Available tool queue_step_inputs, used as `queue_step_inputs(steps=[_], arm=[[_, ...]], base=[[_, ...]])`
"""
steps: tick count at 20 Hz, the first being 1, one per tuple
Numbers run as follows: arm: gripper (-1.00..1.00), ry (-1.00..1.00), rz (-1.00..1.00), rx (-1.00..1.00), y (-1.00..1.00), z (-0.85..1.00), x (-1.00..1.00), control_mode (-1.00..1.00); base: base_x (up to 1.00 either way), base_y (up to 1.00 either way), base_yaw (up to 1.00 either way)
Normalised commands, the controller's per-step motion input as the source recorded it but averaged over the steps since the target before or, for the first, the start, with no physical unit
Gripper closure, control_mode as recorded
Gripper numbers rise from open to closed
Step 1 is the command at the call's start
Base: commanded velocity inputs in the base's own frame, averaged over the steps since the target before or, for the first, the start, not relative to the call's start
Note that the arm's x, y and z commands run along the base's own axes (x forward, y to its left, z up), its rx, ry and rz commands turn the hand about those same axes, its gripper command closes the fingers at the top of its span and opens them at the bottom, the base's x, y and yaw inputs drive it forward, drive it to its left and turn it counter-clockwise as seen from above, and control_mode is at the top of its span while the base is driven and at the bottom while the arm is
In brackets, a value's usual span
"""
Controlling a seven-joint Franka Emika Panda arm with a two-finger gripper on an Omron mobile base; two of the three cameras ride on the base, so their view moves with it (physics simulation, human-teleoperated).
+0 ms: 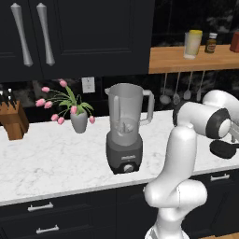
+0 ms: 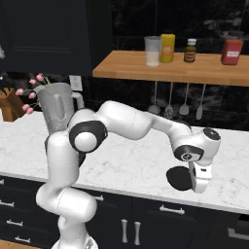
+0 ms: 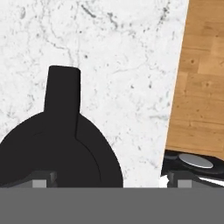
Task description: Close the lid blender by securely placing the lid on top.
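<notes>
Blender open on the worktop, lid lying apart from it near the front edge.

The blender stands upright on the white marble worktop: a dark grey base with a small front knob, and a tall translucent grey jar with its side handle turned to the right in the left base view; its rim is uncovered. The lid is a flat, round black disc with a short straight tab jutting from its rim, well away from the blender, close to the worktop's front edge.
</notes>
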Motion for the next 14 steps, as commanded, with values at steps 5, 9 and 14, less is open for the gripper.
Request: queue_step_inputs(steps=[5,9,14], arm=[[-1.0,0.0,0.04,0.04,-0.15,0.0,0.23,-1.0],[-1.0,0.0,0.02,0.0,-0.01,-0.09,0.23,-1.0],[-1.0,0.0,0.0,0.0,0.0,-0.2,0.18,-1.0]], base=[[0.0,0.0,0.0],[0.0,0.0,0.0],[0.0,0.0,0.0]])
